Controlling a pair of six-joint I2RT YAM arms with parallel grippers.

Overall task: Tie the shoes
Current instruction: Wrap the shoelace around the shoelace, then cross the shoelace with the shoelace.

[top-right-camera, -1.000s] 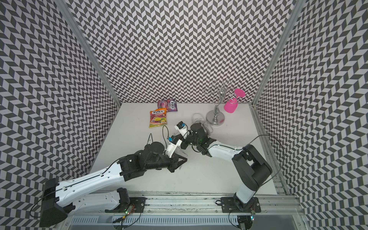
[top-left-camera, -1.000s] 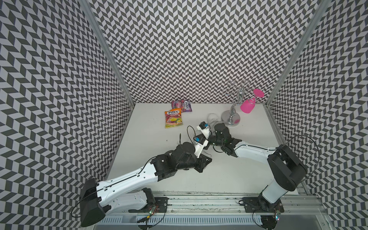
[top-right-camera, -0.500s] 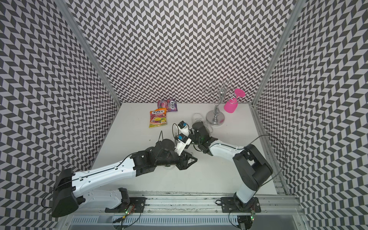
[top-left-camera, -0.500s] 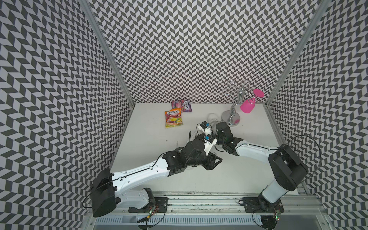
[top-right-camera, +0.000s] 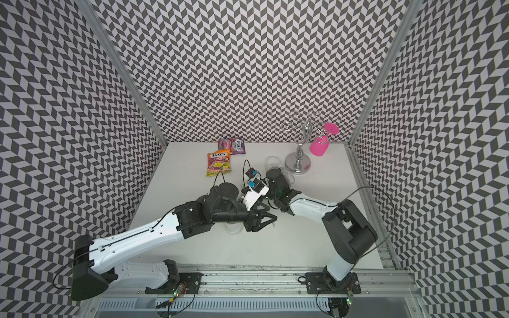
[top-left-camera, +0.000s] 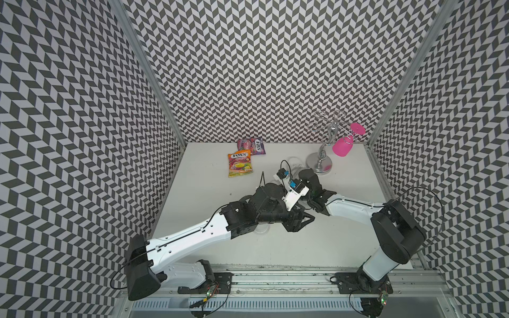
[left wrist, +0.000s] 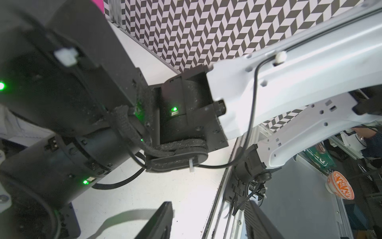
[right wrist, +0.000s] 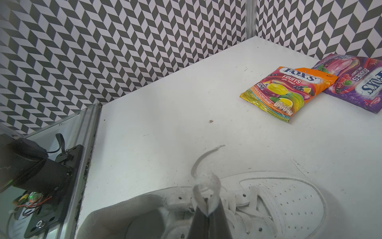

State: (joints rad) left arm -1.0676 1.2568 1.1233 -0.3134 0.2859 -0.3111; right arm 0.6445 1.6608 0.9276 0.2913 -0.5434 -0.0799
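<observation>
Chevron-patterned walls box in a white desk [top-left-camera: 275,256]. Mid-desk, one plain white low-top sneaker [right wrist: 268,198] lies under the crossed arms; the right fingers [right wrist: 206,203] are pinched together on a loop of its flat white lace [right wrist: 203,182], lifting it clear for knotting. The left fingers [top-right-camera: 261,220], spread apart and empty, reach across beside the right wrist

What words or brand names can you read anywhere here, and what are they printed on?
"FOX'S", "FRUITS", "OVAL CANDY": orange foil candy bag.
"FOX'S", "BERRIES", "OVAL CANDY": purple foil candy bag.
Fine print on both bags: too small to read.
White leather sneaker: no text visible.
</observation>
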